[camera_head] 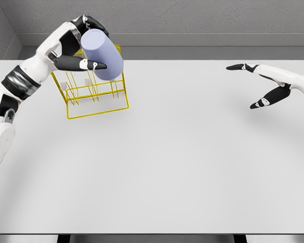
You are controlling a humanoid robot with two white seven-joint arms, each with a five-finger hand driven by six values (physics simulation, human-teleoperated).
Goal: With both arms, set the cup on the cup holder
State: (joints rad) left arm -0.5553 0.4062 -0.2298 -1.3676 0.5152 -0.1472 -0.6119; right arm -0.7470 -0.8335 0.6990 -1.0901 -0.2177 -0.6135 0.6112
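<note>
Nearest to me the flat pale grey table (157, 172) lies bare across most of my view. Further back on my left sits the yellow wire cup holder (93, 96), a rack of thin upright pegs on a rectangular base. Directly above it I have the lavender cylindrical cup (102, 53), tilted with one flat end turned up and left, carried in the air, not yet seated on any peg.

I judge the cup to be light, rigid and smooth-walled, so likely to slip if squeezed off-centre; the curved side wall, around mid-height, is the sensible place to hold it, leaving the mouth free for a peg.

My left hand (83, 43) wraps that wall, dark fingers (86, 64) crossing the front and the rest curled behind the top, arm bent at the elbow and reaching in over the rack. My right hand (263, 86) hovers far off at the right edge, fingers splayed, empty.
</note>
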